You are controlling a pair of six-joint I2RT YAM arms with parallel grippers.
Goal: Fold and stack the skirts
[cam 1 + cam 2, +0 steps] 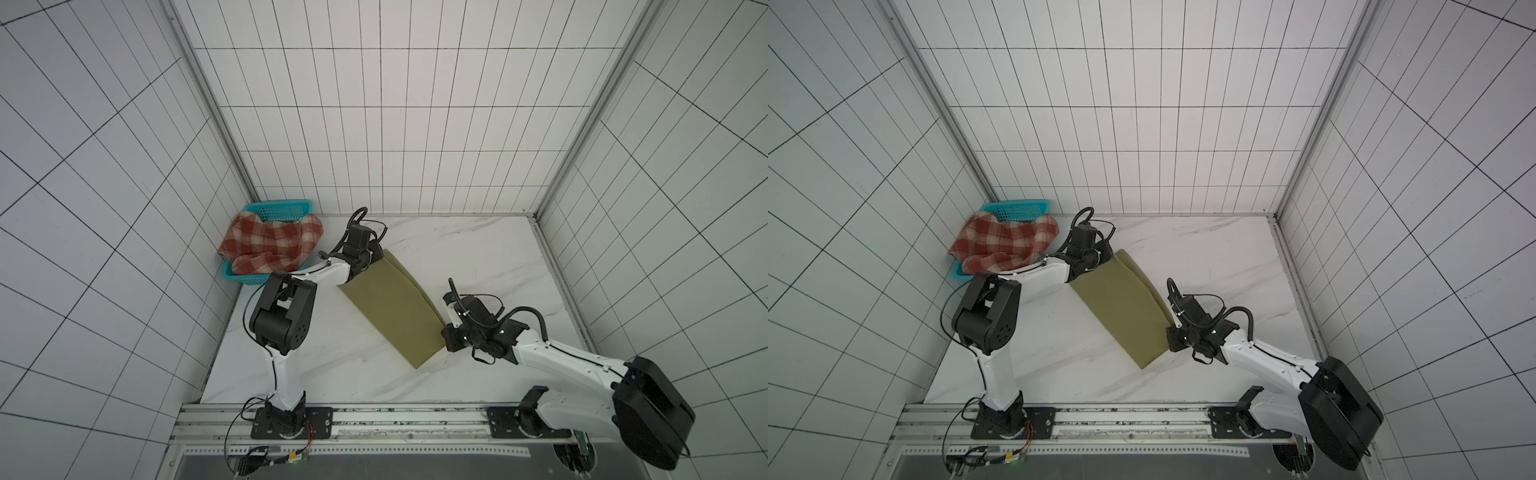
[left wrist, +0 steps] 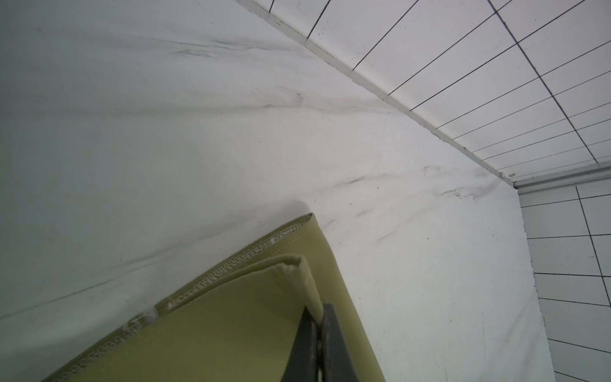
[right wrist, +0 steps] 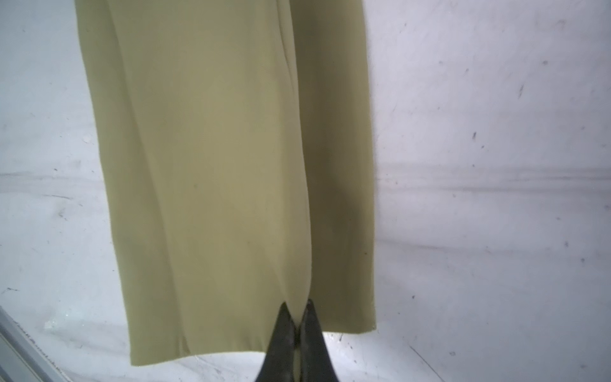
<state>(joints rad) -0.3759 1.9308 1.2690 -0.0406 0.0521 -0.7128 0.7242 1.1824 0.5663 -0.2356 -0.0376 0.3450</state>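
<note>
The olive skirt (image 1: 390, 307) lies on the table (image 1: 478, 257), its long axis running from our left gripper (image 2: 316, 314) to our right gripper (image 3: 299, 309). Each gripper is clamped on the top layer at its own end. The plaid skirt (image 1: 270, 245) lies beyond the left gripper, in the basket (image 1: 286, 208).

**No legible writing in any view**

No lettering, number, brand or sign can be read. The olive skirt (image 1: 390, 307), the plaid skirt (image 1: 270, 245), the teal basket (image 1: 282, 212) and the worktop (image 1: 478, 249) carry no readable marks.
</note>
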